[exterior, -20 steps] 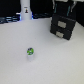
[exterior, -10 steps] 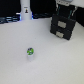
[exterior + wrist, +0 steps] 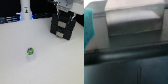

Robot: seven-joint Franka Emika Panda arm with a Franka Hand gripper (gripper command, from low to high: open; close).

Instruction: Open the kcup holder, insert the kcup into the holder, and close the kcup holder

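The kcup (image 3: 30, 52) is a small stubby whitish pod with a green top, standing alone on the white table (image 3: 50, 62), near the exterior view's left. The black kcup holder (image 3: 64, 26) sits far right, slotted fronts closed. The gripper (image 3: 66, 10) hovers above it; whether it's open, I cannot tell.
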